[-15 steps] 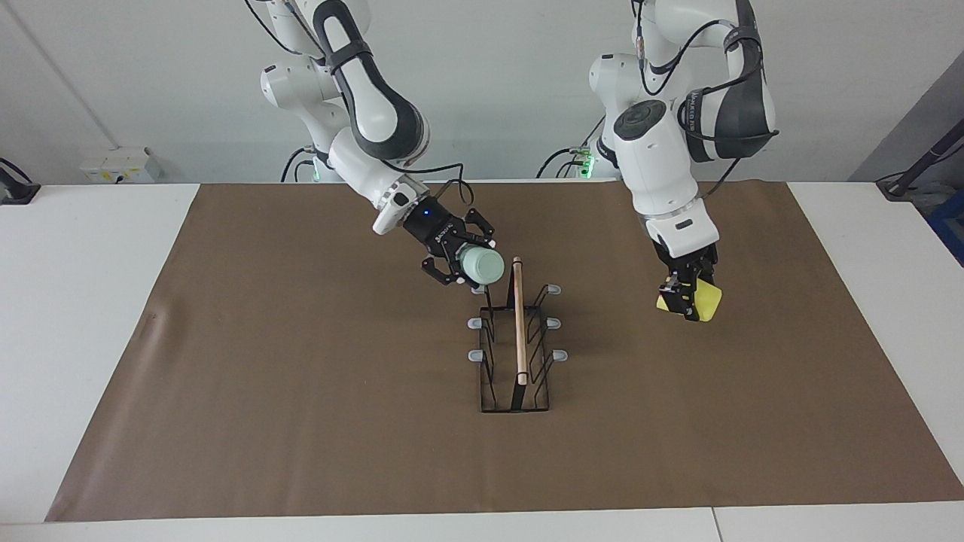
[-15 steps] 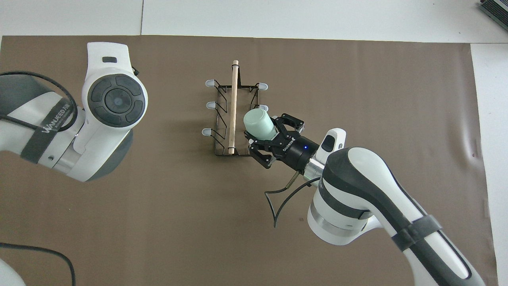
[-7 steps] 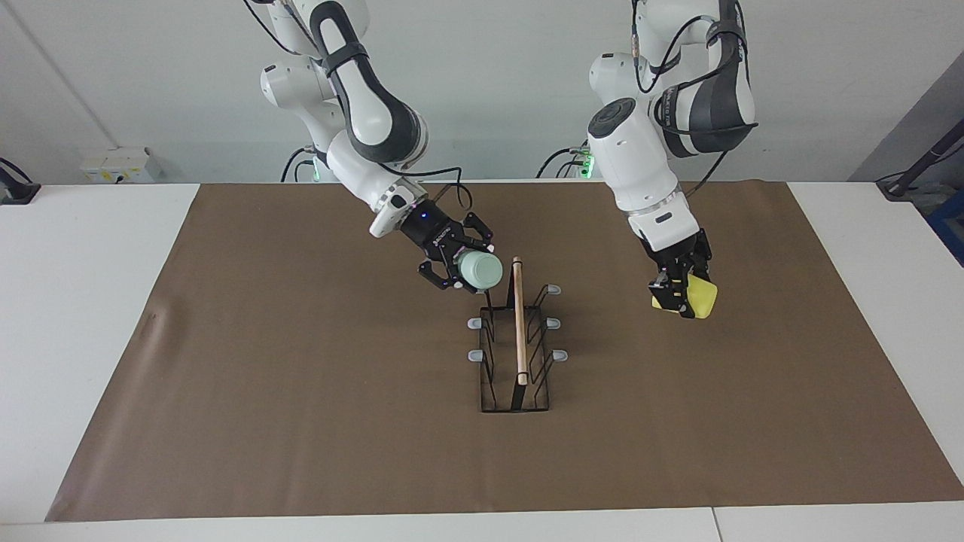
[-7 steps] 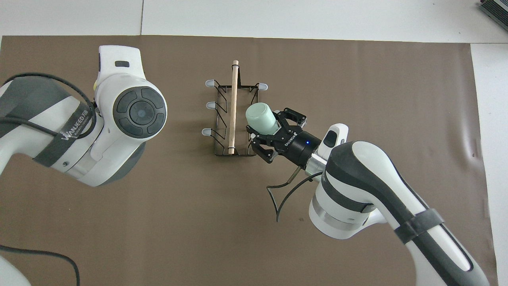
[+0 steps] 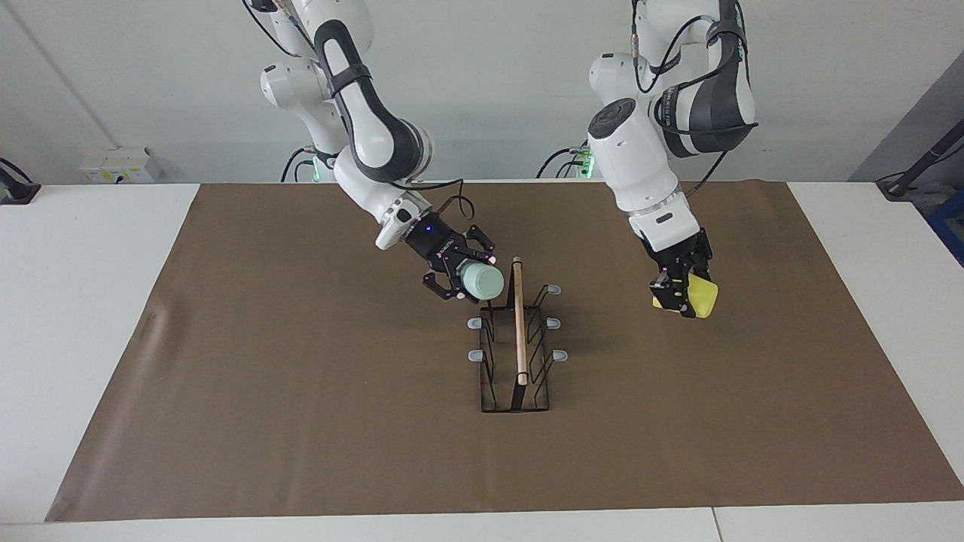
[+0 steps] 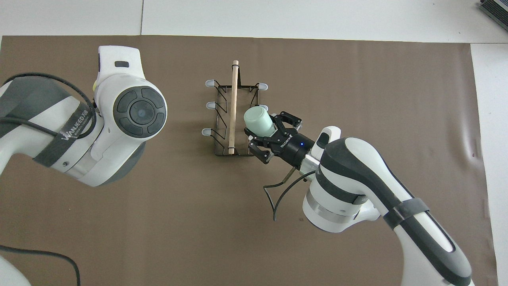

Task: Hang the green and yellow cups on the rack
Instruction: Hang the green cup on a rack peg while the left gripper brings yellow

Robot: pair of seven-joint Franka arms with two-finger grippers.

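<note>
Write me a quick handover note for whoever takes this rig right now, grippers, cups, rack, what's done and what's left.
Right gripper: shut on the green cup, held tilted over the rack at the end nearer the robots, on the right arm's side.
Left gripper: shut on the yellow cup, held in the air over the brown mat, toward the left arm's end of the table, clear of the rack.
Rack: stands mid-mat, with no cup on any prong that shows.
Done: both cups picked up.
Left: hang the green cup on a prong, then bring the yellow one over and hang it too.
</note>
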